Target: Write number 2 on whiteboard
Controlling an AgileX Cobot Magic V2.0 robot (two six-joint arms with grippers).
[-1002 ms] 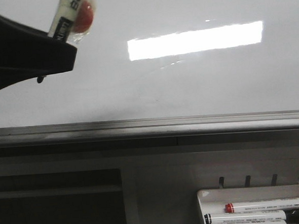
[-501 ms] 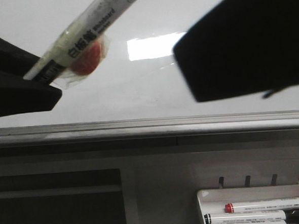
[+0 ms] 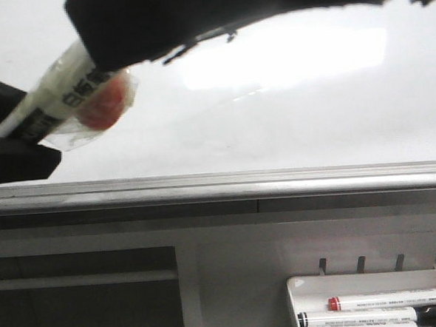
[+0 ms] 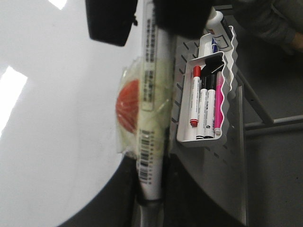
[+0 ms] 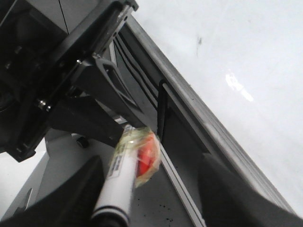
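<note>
Markers (image 3: 385,299) lie in a tray (image 3: 298,286) below the whiteboard (image 3: 289,122); left pincer (image 3: 13,143) pinches a taped marker (image 3: 55,103).

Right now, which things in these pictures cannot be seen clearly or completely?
- Marker tip: in the front view the dark right arm covers the upper end of the white, tape-wrapped marker pen.
- Left end effector: jaws cut by the edge of the left wrist view.
- Glossy white whiteboard: glare; no stroke is discernible.
- White marker tray: cut by the front view's edge.
</note>
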